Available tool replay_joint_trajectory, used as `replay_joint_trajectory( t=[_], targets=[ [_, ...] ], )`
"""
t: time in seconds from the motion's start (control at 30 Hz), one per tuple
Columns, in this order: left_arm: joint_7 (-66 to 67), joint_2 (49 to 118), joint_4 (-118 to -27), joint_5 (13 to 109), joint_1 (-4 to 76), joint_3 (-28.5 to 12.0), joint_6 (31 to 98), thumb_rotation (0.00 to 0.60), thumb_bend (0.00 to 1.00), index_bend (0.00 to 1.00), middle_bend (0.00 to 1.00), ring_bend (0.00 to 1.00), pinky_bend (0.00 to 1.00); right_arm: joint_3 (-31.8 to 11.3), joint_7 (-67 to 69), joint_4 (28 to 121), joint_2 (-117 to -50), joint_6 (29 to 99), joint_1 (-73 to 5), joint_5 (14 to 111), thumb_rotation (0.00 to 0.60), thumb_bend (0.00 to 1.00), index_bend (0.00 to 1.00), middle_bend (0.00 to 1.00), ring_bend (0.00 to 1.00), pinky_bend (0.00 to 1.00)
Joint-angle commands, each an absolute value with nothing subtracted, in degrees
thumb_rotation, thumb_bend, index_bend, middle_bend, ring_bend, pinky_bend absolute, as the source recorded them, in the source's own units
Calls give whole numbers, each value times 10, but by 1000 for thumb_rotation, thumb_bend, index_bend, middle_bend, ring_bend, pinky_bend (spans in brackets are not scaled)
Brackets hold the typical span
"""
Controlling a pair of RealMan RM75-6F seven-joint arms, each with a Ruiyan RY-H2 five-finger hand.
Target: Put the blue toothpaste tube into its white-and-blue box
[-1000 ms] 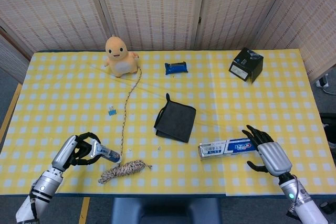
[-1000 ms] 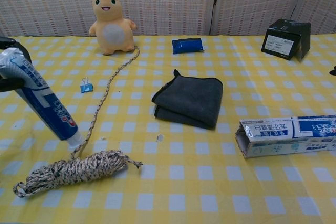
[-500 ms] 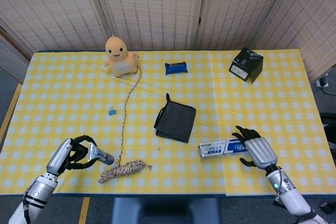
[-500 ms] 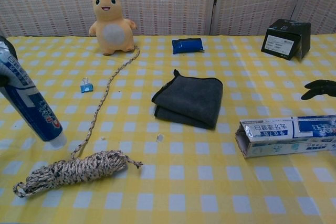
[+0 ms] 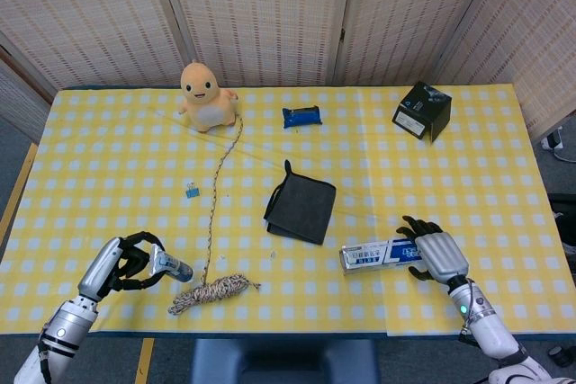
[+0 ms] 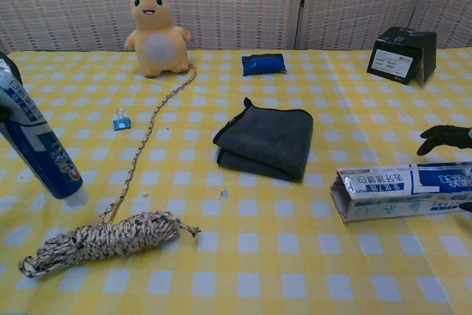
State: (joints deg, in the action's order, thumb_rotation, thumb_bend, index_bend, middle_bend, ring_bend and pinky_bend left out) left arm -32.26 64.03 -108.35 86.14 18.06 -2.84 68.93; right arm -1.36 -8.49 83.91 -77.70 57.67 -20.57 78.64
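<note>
My left hand grips the blue toothpaste tube near the table's front left, its cap end pointing right toward the rope coil. In the chest view the tube stands tilted at the left edge, cap down and just above the cloth. The white-and-blue box lies flat at the front right with its open end facing left. My right hand straddles the box's right end, dark fingers beyond its far side and the thumb on the near side. A small gap shows between fingers and box.
A coiled rope lies just right of the tube, its tail running up to an orange plush toy. A folded grey cloth sits mid-table. A blue packet, a black box and a small binder clip lie further back.
My right hand has come left and down over the box's right end. My left hand has drawn the tube back, its cap off the rope coil.
</note>
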Motion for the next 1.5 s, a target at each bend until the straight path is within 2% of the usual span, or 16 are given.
replay_joint_trajectory(
  t=[0.03, 0.13, 0.7, 1.13, 1.3, 1.5],
  targets=[
    [-321, 642, -1081, 856, 182, -30, 689, 600, 403, 873, 1000, 1000, 1000, -11, -80, 836, -781, 575, -207, 787, 600, 293, 235, 126, 186, 308],
    [-318, 645, -1079, 855, 182, -31, 692, 600, 404, 873, 1000, 1000, 1000, -11, -76, 832, -785, 576, -209, 788, 600, 293, 235, 161, 224, 320],
    [-319, 647, -1074, 852, 184, -30, 693, 600, 405, 872, 1000, 1000, 1000, -4, -97, 833, -788, 573, -216, 784, 600, 293, 241, 208, 231, 320],
    [-320, 645, -1075, 851, 184, -29, 694, 600, 406, 871, 1000, 1000, 1000, -3, -118, 829, -800, 580, -219, 782, 600, 293, 400, 321, 292, 320],
    [-321, 645, -1075, 851, 184, -29, 695, 600, 406, 871, 1000, 1000, 1000, -2, -121, 828, -805, 582, -219, 781, 600, 293, 414, 331, 314, 321],
    [-324, 643, -1074, 850, 183, -29, 697, 600, 407, 871, 1000, 1000, 1000, -1, -118, 824, -810, 588, -219, 786, 600, 293, 441, 351, 362, 393]
  ],
)
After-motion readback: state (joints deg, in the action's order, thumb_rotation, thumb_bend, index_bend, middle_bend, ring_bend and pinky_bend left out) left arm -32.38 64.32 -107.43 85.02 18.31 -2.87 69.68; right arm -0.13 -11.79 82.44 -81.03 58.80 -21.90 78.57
